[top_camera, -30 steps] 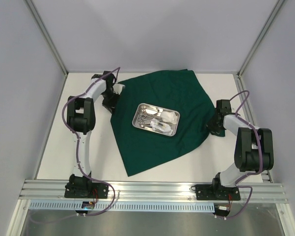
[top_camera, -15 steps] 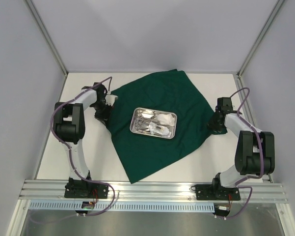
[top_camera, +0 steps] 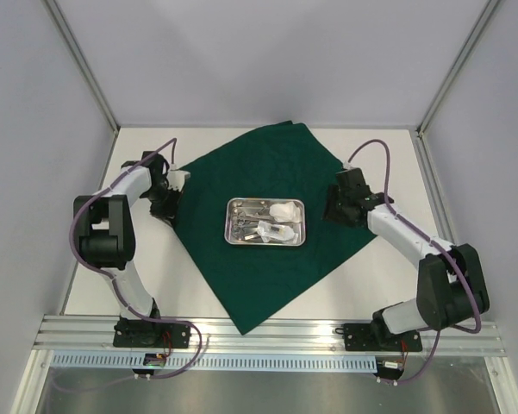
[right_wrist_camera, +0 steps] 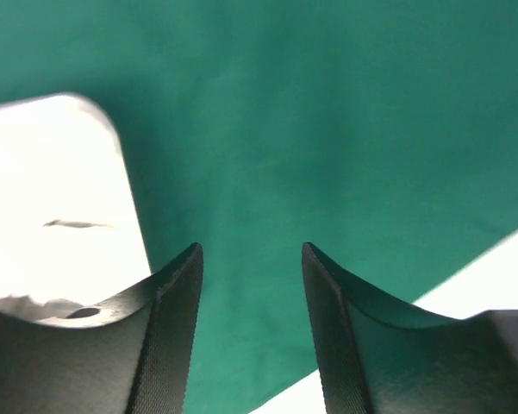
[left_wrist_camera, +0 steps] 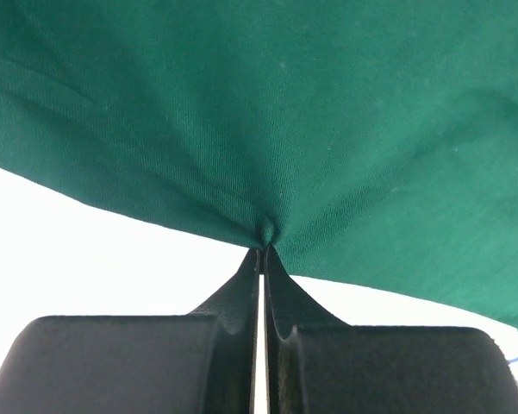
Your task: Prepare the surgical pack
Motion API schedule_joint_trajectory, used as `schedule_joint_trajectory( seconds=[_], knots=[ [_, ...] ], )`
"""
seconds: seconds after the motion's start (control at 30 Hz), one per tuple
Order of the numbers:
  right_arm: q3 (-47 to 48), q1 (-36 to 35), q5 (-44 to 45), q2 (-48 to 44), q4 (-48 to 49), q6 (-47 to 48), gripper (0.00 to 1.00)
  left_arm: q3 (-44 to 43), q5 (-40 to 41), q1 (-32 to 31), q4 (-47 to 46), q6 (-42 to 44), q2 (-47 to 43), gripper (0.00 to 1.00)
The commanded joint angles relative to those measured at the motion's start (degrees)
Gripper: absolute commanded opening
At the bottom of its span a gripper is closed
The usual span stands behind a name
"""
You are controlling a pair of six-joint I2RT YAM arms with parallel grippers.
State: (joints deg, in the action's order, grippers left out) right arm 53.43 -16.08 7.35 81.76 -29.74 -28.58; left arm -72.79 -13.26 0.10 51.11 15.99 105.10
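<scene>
A dark green cloth drape [top_camera: 241, 267] lies spread like a diamond on the white table. On its middle stands a small steel tray [top_camera: 227, 230] holding metal instruments [top_camera: 248, 217] and white gauze [top_camera: 283, 210]. My left gripper [top_camera: 171, 200] is at the drape's left corner, shut on a pinch of green cloth [left_wrist_camera: 266, 229]. My right gripper [top_camera: 327, 207] hovers over the drape's right part, just right of the tray, jaws open with only cloth [right_wrist_camera: 327, 129] beneath them. A blurred bright shape, probably the tray [right_wrist_camera: 52, 207], fills the left of the right wrist view.
Grey walls with metal corner posts [top_camera: 79, 65] enclose the table on three sides. An aluminium rail [top_camera: 267, 332] carrying both arm bases runs along the near edge. Bare white table [top_camera: 388, 285] shows around the drape.
The left gripper has dragged the drape and tray leftward. The right gripper has let go of the drape's right corner, opened, and swung left over the cloth toward the tray.
</scene>
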Motion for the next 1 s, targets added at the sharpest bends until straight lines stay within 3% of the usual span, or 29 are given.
schedule_joint_trajectory(
  seconds=[0.0, 0.1, 0.27, 0.37, 0.6, 0.87, 0.97],
  knots=[
    [0.63, -3.86, -9.69, 1.47, 4.77, 1.77, 0.50, -1.12, 1.22, 1.57, -0.31, 1.77, -1.91, 0.00],
    [1.41, -5.98, -13.24, 4.90, 5.92, 1.51, 0.48, -0.68, -0.01, 1.57, -0.58, 1.68, -2.53, 0.00],
    [1.77, -6.68, -18.68, 8.51, 8.55, 0.63, 0.36, 0.02, -0.63, 1.57, -0.66, 1.59, -2.97, 0.00],
    [1.85, -7.91, -17.99, 7.81, 8.73, 0.28, 0.30, 0.37, -1.15, 1.66, -0.66, 1.50, -3.23, 0.00],
    [2.64, -9.85, -10.17, 4.12, 6.53, -0.60, 0.30, 1.08, -1.95, 1.66, -0.93, 1.33, -3.23, 0.00],
    [5.02, -11.26, -9.91, 11.66, 5.92, -1.30, 0.33, 0.99, -2.12, 1.66, -0.84, 1.41, -3.50, 0.00],
    [5.11, -11.70, -9.55, 13.25, 5.21, -1.74, 0.25, 1.16, -2.21, 1.57, -1.10, 1.41, -3.94, 0.00]
  ],
)
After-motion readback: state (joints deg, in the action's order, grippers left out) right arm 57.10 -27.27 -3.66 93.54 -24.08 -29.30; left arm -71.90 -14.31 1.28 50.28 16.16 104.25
